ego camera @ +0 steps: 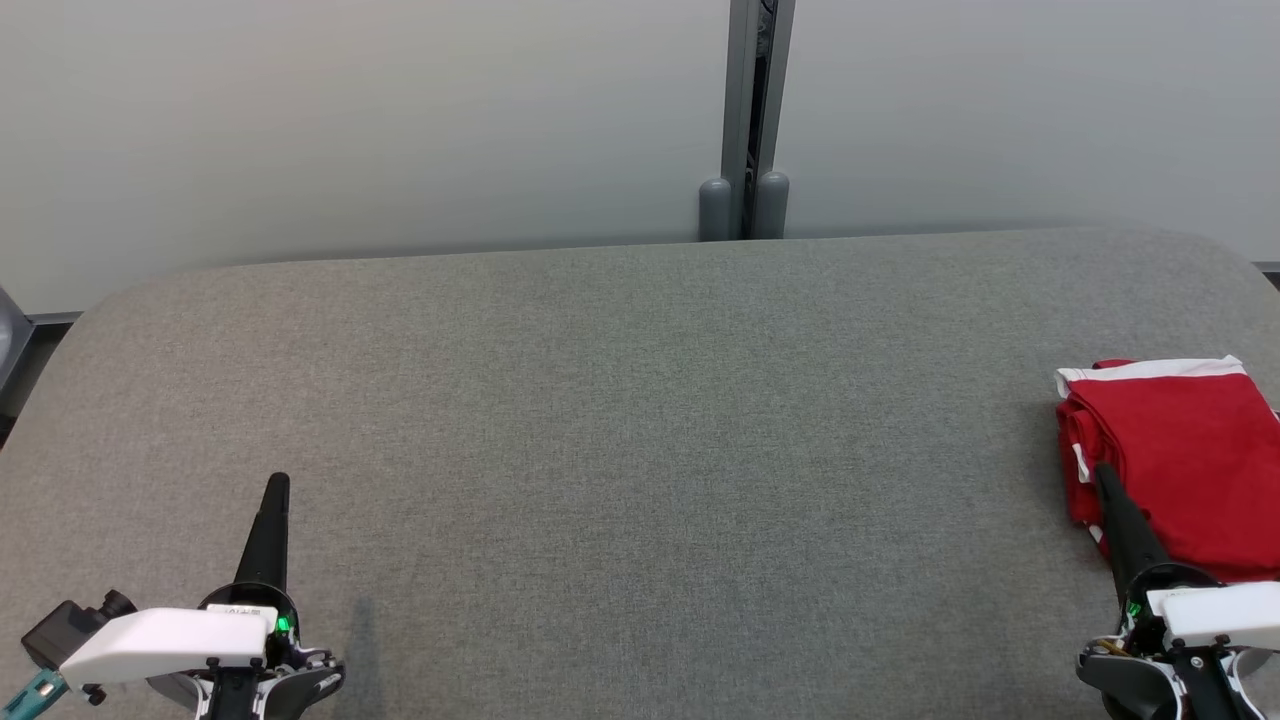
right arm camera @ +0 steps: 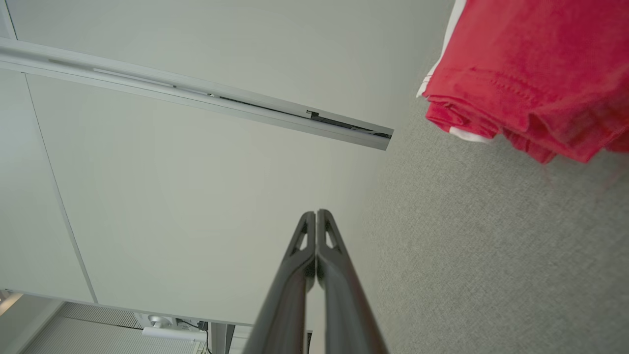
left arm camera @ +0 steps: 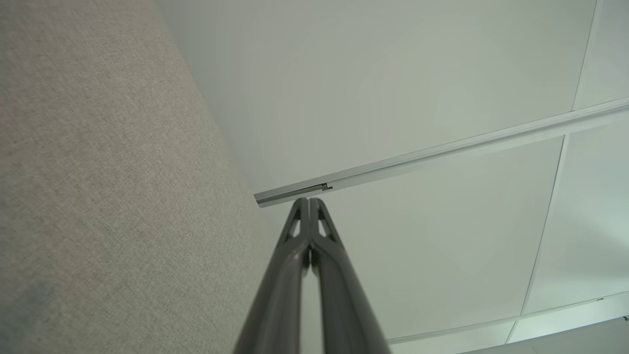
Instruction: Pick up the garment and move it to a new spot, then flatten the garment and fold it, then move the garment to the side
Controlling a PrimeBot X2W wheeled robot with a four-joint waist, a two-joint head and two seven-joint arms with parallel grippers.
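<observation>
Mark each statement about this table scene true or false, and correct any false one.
1. The red garment lies folded at the robot's right on the grey table. True.
2. The left gripper is open. False: its fingers are pressed together, holding nothing.
3. The right gripper grips the garment. False: it is shut on nothing, with bare table between it and the cloth in the right wrist view.
4. The garment has white trim. True.
</observation>
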